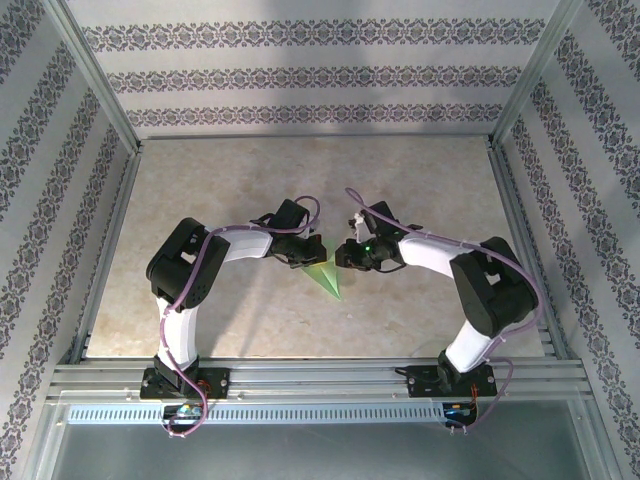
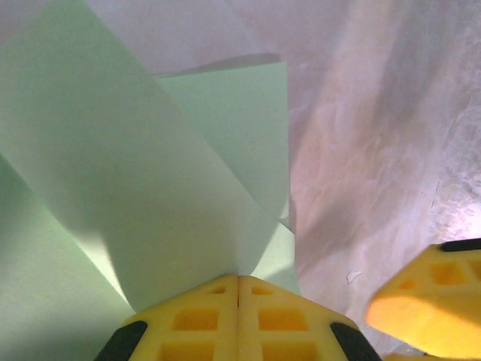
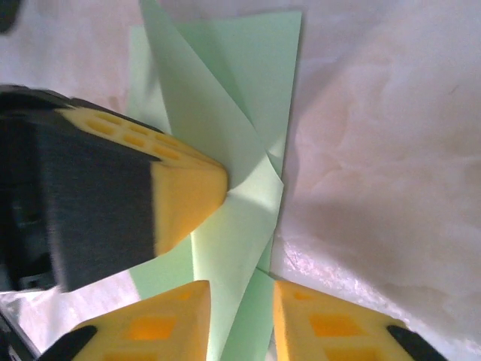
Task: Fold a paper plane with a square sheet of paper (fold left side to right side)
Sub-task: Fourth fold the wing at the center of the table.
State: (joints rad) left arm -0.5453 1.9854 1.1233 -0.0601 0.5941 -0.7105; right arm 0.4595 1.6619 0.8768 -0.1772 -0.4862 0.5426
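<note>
The square sheet of paper (image 1: 326, 277), pale green, lies mid-table creased into a narrow paper plane shape whose sharp tip points toward the near right. My left gripper (image 1: 306, 256) sits at its left edge. In the left wrist view that gripper (image 2: 239, 280) is shut, pressing down on the folded paper (image 2: 135, 165). My right gripper (image 1: 345, 258) faces it from the right. In the right wrist view it (image 3: 240, 320) is open, with a strip of the paper (image 3: 233, 226) passing between the spread fingers. One left finger (image 3: 184, 192) presses against the fold there.
The beige marbled table (image 1: 230, 180) has patterned walls on three sides and metal posts at the corners. An aluminium rail (image 1: 320, 380) carrying both arm bases runs along the near edge. One of the right gripper's fingers (image 2: 428, 301) is close beside the left jaws.
</note>
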